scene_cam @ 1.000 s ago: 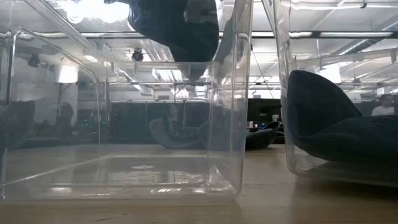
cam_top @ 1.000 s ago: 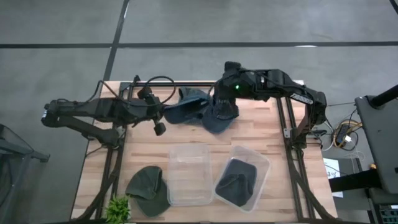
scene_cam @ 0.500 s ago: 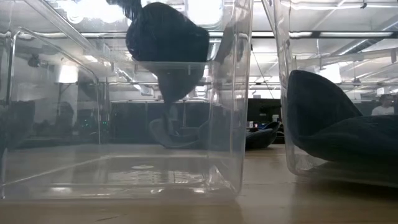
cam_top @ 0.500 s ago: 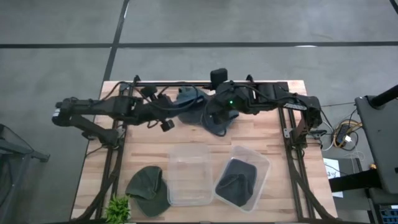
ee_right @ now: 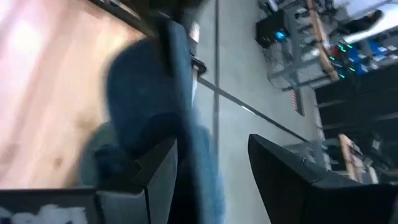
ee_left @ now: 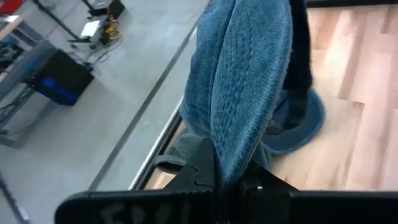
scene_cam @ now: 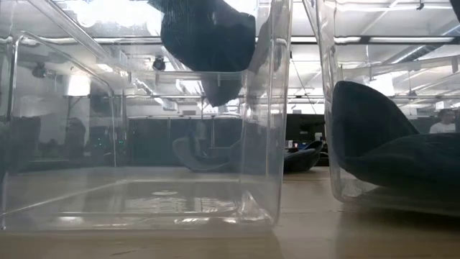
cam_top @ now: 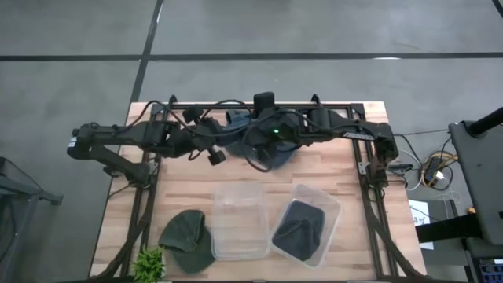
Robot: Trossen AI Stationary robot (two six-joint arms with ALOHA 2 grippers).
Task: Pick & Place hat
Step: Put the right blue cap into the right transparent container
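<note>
Blue hat (cam_top: pixel 267 145) at far middle of table (cam_top: pixel 346 169), lifted off the wood, hanging limp between both arms – seen dangling high in the low view (scene_cam: pixel 208 36) behind the clear bin (cam_top: pixel 238 220)

Left gripper (cam_top: pixel 214 156) just beside hat's left edge; in its wrist view fingers pinched tight on a fold of the ribbed blue cloth (ee_left: pixel 249 93), no gap showing

Right gripper (ee_right: pixel 211 177) over the crown, fingers part open with blue fabric between them, no hold on it yet, not squeezed flat

Likely light, soft, floppy – folds and sags under own weight, no stiffness except maybe the brim. Not fragile, not slippery; knit-like texture should grip well. Best taken by a bunched fold or brim edge, pinched deep so cloth can't slide out

Second clear bin (cam_top: pixel 334 206) already holding a dark hat (cam_top: pixel 299 228). Green hat (cam_top: pixel 187 240) on table by near-left corner
</note>
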